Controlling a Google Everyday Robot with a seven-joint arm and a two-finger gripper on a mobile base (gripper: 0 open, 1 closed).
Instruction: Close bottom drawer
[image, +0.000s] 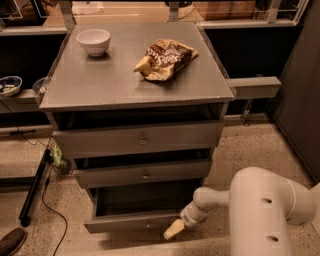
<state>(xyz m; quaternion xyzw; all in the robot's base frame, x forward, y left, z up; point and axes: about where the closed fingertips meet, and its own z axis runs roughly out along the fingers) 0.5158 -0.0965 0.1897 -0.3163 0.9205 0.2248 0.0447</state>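
Note:
The bottom drawer (132, 221) of the grey cabinet (135, 80) stands pulled out, its dark inside showing behind a shallow grey front panel with a tiny centre knob. My gripper (173, 230) is low at the right end of that front panel, right against its right corner. My white arm (260, 205) reaches in from the lower right. The middle drawer (145, 174) and the top drawer (140, 140) above are also slightly out.
A white bowl (94, 41) and a brown snack bag (165, 59) lie on the cabinet top. A black stand leg and cable (35, 185) run along the floor at left. A shoe (11, 241) is at the bottom left. A dark wall panel (300, 100) stands at right.

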